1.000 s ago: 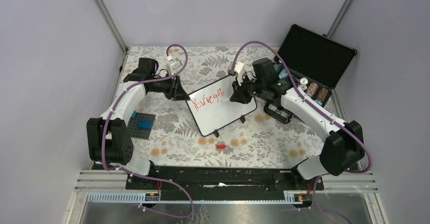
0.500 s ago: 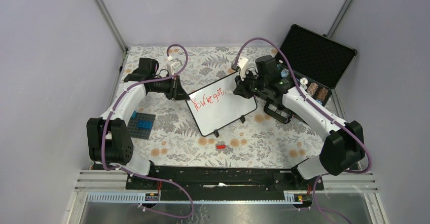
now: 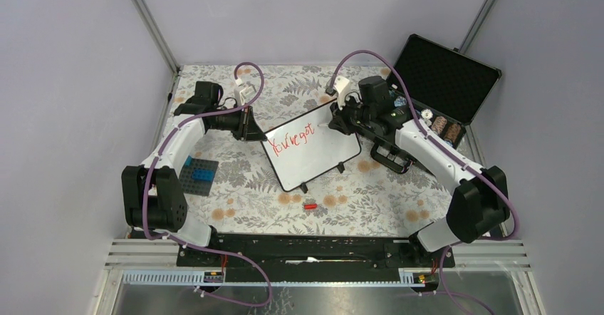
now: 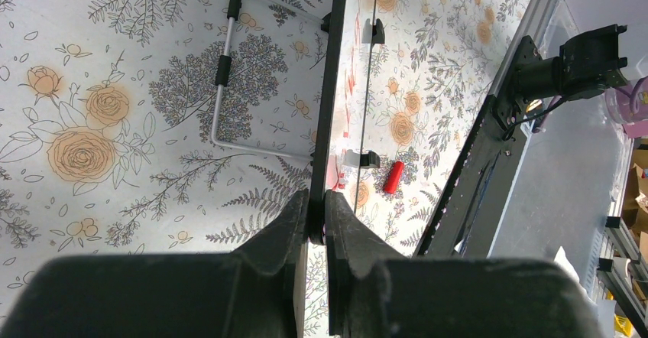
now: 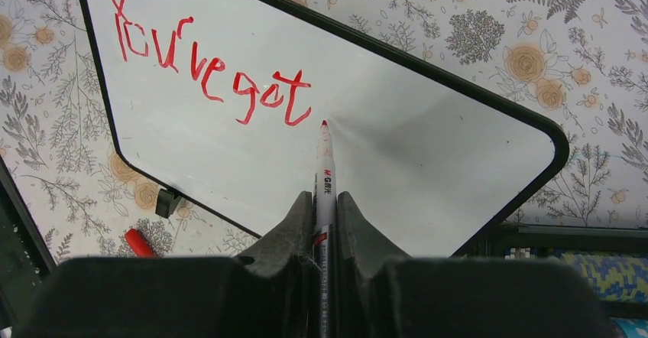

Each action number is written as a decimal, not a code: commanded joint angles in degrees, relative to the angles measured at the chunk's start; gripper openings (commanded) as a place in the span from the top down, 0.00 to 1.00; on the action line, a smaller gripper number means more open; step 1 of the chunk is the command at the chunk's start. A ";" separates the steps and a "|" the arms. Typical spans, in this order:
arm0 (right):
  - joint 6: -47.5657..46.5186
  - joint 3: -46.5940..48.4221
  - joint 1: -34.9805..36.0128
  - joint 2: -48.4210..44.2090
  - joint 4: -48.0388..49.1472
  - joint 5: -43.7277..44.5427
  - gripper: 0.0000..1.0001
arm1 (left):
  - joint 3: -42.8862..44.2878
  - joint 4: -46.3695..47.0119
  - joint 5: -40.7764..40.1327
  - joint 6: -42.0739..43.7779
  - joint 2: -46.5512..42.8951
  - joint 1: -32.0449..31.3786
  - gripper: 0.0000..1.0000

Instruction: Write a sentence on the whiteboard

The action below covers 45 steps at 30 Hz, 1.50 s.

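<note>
The whiteboard (image 3: 313,155) stands tilted in mid-table, with a black rim and small feet. Red handwriting (image 3: 290,137) on it reads "You've got"; it also shows in the right wrist view (image 5: 206,66). My left gripper (image 3: 251,125) is shut on the board's left edge (image 4: 325,154), seen edge-on between its fingers (image 4: 284,223). My right gripper (image 3: 340,119) is shut on a white marker (image 5: 325,177). Its red tip (image 5: 324,125) is just right of the "t", close over the white surface (image 5: 397,162). Contact is unclear.
A red marker cap (image 3: 310,206) lies on the floral cloth in front of the board, also in the left wrist view (image 4: 393,177). An open black case (image 3: 441,80) stands at the back right. A dark plate with blue bricks (image 3: 199,175) lies at left.
My right gripper has moved the marker a little right and back along the board, away from the finished word "got". The left gripper and the board have not moved.
</note>
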 commanded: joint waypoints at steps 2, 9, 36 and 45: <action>0.48 3.47 -0.31 1.01 1.90 -1.09 1.00 | 0.71 1.83 -0.94 1.31 0.08 -0.25 1.00; 1.13 4.66 -0.22 2.33 2.10 -1.80 1.00 | 0.72 1.90 -0.98 1.30 0.11 -0.25 1.00; -1.19 4.20 -3.05 0.87 0.14 -0.23 1.00 | 0.96 1.87 -1.57 1.33 0.25 -0.34 1.00; -0.71 5.47 -2.96 0.03 0.68 -4.48 1.00 | 1.18 1.79 -1.45 1.27 0.48 -0.42 1.00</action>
